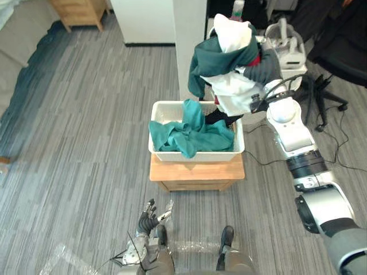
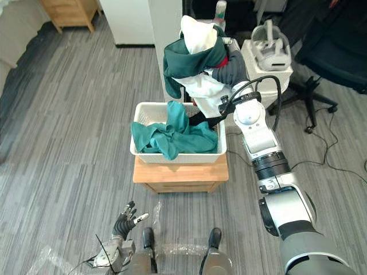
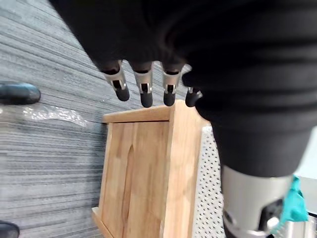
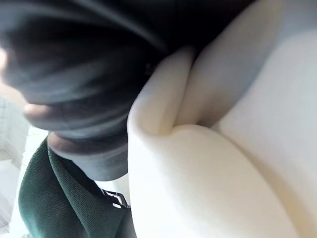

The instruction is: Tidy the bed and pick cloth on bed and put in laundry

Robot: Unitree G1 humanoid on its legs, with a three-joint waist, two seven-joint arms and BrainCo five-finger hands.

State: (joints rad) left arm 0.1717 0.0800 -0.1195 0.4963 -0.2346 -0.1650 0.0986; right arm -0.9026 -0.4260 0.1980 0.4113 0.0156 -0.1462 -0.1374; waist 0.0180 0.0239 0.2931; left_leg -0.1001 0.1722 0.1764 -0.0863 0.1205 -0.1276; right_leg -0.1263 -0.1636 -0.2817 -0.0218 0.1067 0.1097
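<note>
A bundle of clothes [image 1: 232,63], white, dark green, grey and red, hangs above the back right corner of the white laundry basket [image 1: 195,154]. My right arm reaches up into this bundle from the right, and my right hand [image 4: 74,79] is buried in the white and green cloth. A teal cloth [image 1: 192,132] lies crumpled inside the basket, with one end draped over its front rim. The basket stands on a low wooden stool [image 1: 198,172]. My left hand [image 1: 150,217] hangs low in front of the stool, open and holding nothing.
The bed's edge [image 1: 17,34] with a dark blue cover runs along the far left. A wooden nightstand [image 1: 80,11] is at the back, and a white pillar [image 1: 189,40] rises behind the basket. An office chair [image 1: 338,46] stands at the right. Clear plastic wrap [image 1: 63,255] lies on the floor.
</note>
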